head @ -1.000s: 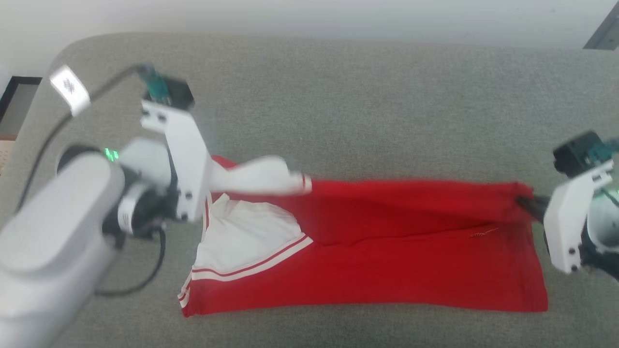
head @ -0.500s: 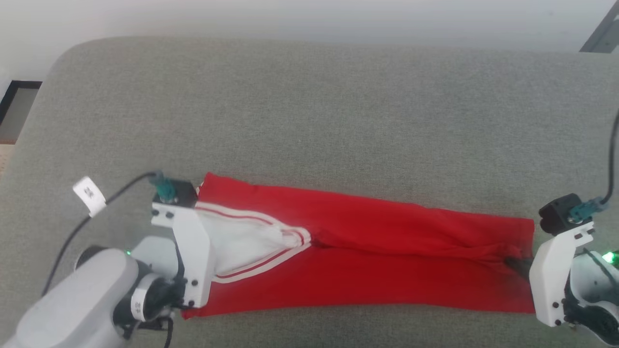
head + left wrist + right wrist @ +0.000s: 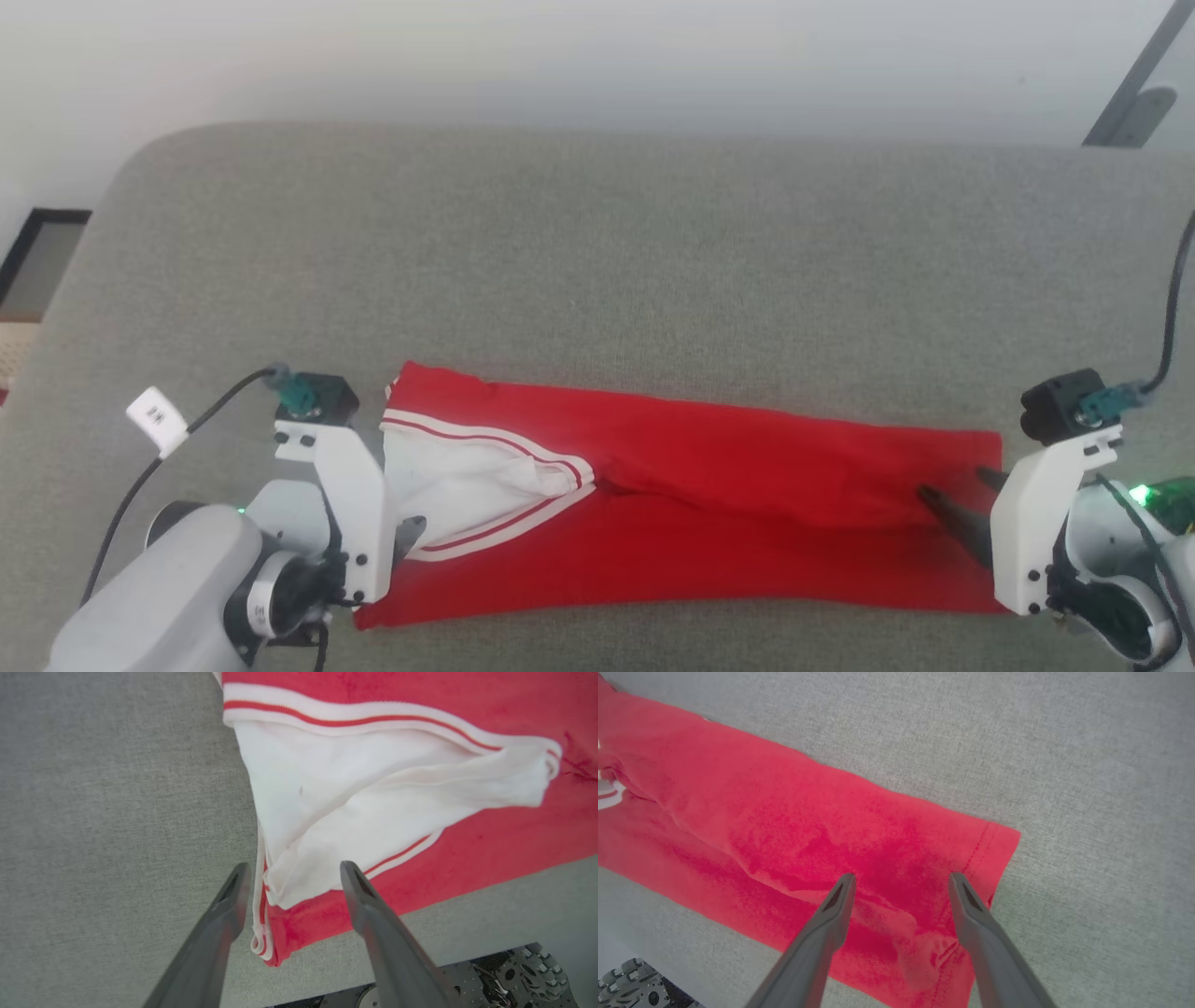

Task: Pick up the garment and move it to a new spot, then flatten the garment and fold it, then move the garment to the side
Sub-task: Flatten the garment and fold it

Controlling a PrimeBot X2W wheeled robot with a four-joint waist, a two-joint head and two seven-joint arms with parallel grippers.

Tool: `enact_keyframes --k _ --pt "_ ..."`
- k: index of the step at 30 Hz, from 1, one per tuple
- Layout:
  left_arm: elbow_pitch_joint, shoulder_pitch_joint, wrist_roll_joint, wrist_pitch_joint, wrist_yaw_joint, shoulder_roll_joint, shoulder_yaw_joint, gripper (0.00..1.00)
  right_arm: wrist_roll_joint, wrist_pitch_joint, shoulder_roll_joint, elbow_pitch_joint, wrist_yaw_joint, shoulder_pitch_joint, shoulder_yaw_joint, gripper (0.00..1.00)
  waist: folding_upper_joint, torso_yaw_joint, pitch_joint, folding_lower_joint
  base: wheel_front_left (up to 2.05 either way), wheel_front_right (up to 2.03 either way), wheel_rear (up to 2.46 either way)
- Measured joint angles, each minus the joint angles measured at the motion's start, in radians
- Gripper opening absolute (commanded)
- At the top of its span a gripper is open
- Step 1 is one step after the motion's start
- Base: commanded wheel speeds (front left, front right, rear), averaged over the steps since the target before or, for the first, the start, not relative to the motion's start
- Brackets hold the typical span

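Garment [image 3: 691, 504] is lying on a grey fabric-covered surface [image 3: 597, 261], toward the near edge and stretched left to right between the two arms.

Around it: a black cable with a white tag [image 3: 157, 420] hangs off the left arm, clear of the cloth. A dark frame [image 3: 37, 252] sits past the surface's left edge, and a dark slanted bar [image 3: 1134, 89] is up in the far right corner. In the head view the left wrist's white bracket [image 3: 350, 504] covers a bit of the shirt's left end.

The shirt is folded lengthwise into a long red strip, a little rumpled along the fold. The white sleeve with red-and-white striped trim is at the left end, and a stitched hem is at the right end.

Left gripper [image 3: 294, 867] has its fingers spread, one on each side of the sleeve's corner, not pinching anything. Right gripper [image 3: 901, 877] is spread too, both fingers low over the hem end with nothing gripped. Can't tell if the tips actually touch the cloth.

Count: one garment, one sleeve showing, two grippers, one tag.
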Motion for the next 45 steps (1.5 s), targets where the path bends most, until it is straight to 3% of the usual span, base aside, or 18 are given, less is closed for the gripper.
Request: enact_keyframes --k 6,11,20,25,32,40,41,42,43,45 --pt "-0.035 0.06 0.027 -0.154 -0.036 0.016 0.021 1.0 -0.028 -0.07 0.048 -0.008 0.0 0.039 -0.091 1.0 0.0 0.009 -0.053 0.0 0.0 0.0 0.0" --pt "-0.064 0.127 0.089 -0.358 -0.063 0.042 0.048 1.0 -0.065 -0.086 0.097 0.004 0.0 0.081 -0.175 1.0 0.0 0.02 -0.087 -0.0001 0.0 0.0 0.0" --pt "-0.073 0.26 0.16 -0.733 -0.016 0.053 0.149 1.0 -0.099 -0.064 0.135 0.056 0.0 0.126 -0.29 1.0 0.0 0.056 -0.114 0.0 0.0 0.0 0.0" --pt "-0.063 0.327 0.184 -0.884 -0.003 0.039 0.172 1.0 -0.096 -0.032 0.14 0.104 0.0 0.124 -0.322 1.0 0.0 0.074 -0.105 0.0 0.0 0.0 0.0" --pt "-0.061 0.367 0.213 -0.955 -0.008 -0.002 0.231 1.0 -0.09 -0.005 0.124 0.191 0.0 0.082 -0.321 1.0 0.0 0.096 -0.078 0.0 0.0 0.0 0.0" --pt "-0.088 0.411 0.324 -0.961 -0.037 -0.098 0.355 1.0 -0.051 0.021 0.102 0.306 0.0 0.006 -0.274 1.0 0.0 0.127 -0.034 0.0 0.0 0.0 0.0" --pt "-0.091 0.415 0.342 -0.961 -0.045 -0.109 0.37 1.0 -0.044 0.03 0.097 0.321 0.0 -0.003 -0.267 0.8 0.0 0.131 -0.029 0.0 0.0 0.0 0.0" --pt "-0.093 0.416 0.359 -0.961 -0.052 -0.12 0.382 1.0 -0.037 0.036 0.094 0.33 -0.001 -0.011 -0.26 0.34 0.0 0.134 -0.024 0.0 0.0 0.0 0.0" --pt "-0.095 0.419 0.369 -0.961 -0.06 -0.129 0.393 1.0 -0.033 0.043 0.091 0.345 -0.001 -0.02 -0.251 0.0 0.0 0.137 -0.019 0.0 0.0 0.0 0.0" --pt "-0.094 0.427 0.389 -0.961 -0.073 -0.151 0.416 1.0 -0.004 0.07 0.082 0.364 -0.001 -0.036 -0.235 0.0 0.0 0.144 -0.01 0.0 0.0 0.0 0.0"
